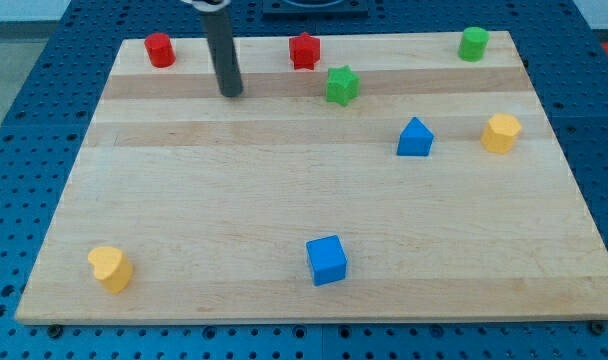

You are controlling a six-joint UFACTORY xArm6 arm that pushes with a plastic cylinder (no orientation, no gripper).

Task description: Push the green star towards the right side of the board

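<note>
Nearest on the wooden surface (184,220) sit a yellow heart-like block (111,268) at the left and a blue cube (327,259) near the middle. Farther back on the right are a blue triangular block (415,138) and a yellow hexagonal block (502,132). Beyond them the green star (342,85) lies right of centre, just near-right of a red star-like block (304,50). My tip (231,94) rests well to the star's left, apart from it. A red cylinder (160,49) and a green cylinder (474,43) mark the far corners. I judge the push not yet begun: the star is far from the right edge. There is no pincer, only the rod, its top cut off
</note>
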